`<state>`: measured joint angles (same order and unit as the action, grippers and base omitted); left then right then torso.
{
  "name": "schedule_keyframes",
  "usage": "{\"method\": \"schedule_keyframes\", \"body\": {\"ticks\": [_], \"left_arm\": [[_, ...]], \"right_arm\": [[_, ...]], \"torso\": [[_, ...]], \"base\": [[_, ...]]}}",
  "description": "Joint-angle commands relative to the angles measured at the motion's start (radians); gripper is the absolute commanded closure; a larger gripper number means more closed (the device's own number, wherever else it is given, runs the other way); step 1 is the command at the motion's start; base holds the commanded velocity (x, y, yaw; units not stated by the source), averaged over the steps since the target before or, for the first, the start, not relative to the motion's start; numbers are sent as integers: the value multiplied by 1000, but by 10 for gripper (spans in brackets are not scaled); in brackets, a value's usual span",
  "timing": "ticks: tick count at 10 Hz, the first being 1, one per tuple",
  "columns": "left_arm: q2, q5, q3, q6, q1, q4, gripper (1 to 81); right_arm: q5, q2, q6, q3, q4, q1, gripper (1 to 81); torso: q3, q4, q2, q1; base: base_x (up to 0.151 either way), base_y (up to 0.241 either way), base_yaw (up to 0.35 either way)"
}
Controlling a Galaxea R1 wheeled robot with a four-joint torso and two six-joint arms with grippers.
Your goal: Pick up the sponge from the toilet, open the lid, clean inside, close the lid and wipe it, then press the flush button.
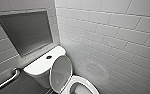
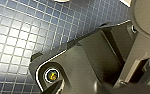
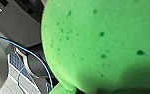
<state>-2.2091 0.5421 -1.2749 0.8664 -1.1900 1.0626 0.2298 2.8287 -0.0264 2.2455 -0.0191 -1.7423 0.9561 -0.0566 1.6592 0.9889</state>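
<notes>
You were in a bathroom: white tiled walls [image 1: 111,37], a white toilet [image 1: 42,67] with its lid [image 1: 61,72] raised, a metal grab bar [image 1: 8,80] beside it, small blue floor tiles [image 2: 16,37].

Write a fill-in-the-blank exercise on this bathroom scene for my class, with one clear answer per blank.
1. The lid of the toilet is ___, not closed.
2. The dark flush button on the tank top is ___ in shape.
3. The sponge, close to the right wrist camera, is ___ in colour.
4. The floor has small square tiles of ___ colour.

Missing words: open; round; green; blue.
</notes>
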Motion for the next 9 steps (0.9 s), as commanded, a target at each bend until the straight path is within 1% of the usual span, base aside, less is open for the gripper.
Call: {"method": "schedule_keyframes", "body": {"ticks": [1, 2, 3, 4, 5, 6, 7, 9], "left_arm": [[-48, 32, -11, -23, -21, 34, 10], [-90, 30, -64, -23, -50, 36, 10], [-132, 10, -120, -23, -75, 36, 10], [-162, -52, -174, -24, -93, 36, 10], [-176, -123, -218, -24, -113, 36, 10], [-196, -180, -267, -24, -125, 37, 10], [-225, -197, -316, -24, -133, 37, 10], [-276, -199, -379, -24, -147, 37, 10]], "right_arm": [[-66, -22, -3, -29, 18, -7, 811], [-64, -35, -1, -48, 18, -7, 811], [-52, -52, 2, -55, 11, -6, 811], [-26, -67, 3, -58, 11, -7, 811], [-21, -73, 5, -55, 10, 0, 811], [-26, -76, 5, -52, 11, 9, 811], [-24, -76, 5, -38, 13, 11, 811], [-21, -76, 6, -34, 21, 16, 811]], "torso": [[0, 0, -97, -62], [0, 0, -130, -83], [0, 0, -167, -107], [0, 0, -203, -130], [0, 0, -241, -155], [0, 0, -272, -174], [0, 0, -314, -202], [0, 0, -387, -249]], "base": [[0, 0, 0], [0, 0, 0], [0, 0, 0], [0, 0, 0], [0, 0, 0], [0, 0, 0], [0, 0, 0], [0, 0, 0]]}}
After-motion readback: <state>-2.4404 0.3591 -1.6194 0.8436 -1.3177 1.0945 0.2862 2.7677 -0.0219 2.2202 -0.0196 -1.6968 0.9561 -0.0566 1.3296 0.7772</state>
